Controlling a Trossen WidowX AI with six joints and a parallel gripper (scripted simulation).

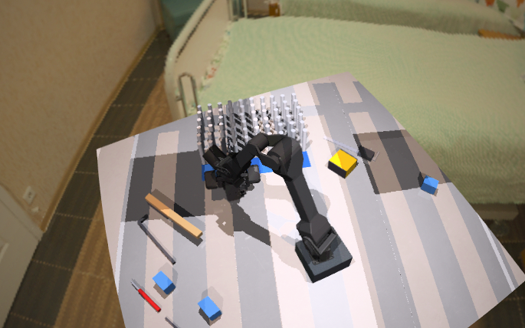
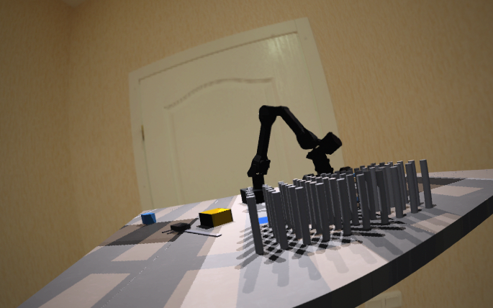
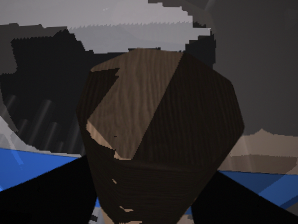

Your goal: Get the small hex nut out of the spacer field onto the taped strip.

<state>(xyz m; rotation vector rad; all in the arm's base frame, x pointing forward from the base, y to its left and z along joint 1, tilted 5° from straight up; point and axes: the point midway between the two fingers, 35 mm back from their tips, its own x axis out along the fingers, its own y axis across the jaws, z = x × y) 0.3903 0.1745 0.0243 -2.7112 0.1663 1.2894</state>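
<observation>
My gripper (image 1: 234,185) is shut on a wooden-handled tool; its broad octagonal handle (image 3: 160,110) fills the middle of the wrist view between the black fingers. The tool's working end is hidden. The hand is over the left part of the blue taped strip (image 1: 306,159) (image 2: 263,220) (image 3: 30,170), at the front edge of the spacer field. The grey metal spacers (image 1: 293,101) (image 2: 255,229) stand upright in rows behind the strip; the arm hides some of their bases. I cannot make out the hex nut in any view, nor whether the tool touches a spacer.
A wooden bar (image 1: 174,215), a dark hooked rod (image 1: 158,242), a red screwdriver (image 1: 149,300) and two blue blocks (image 1: 163,282) (image 1: 209,307) lie front left. A yellow block (image 1: 342,162) (image 2: 215,216), a black-ended thin tool (image 1: 365,152) (image 2: 180,227) and a blue block (image 1: 429,185) (image 2: 148,218) lie right.
</observation>
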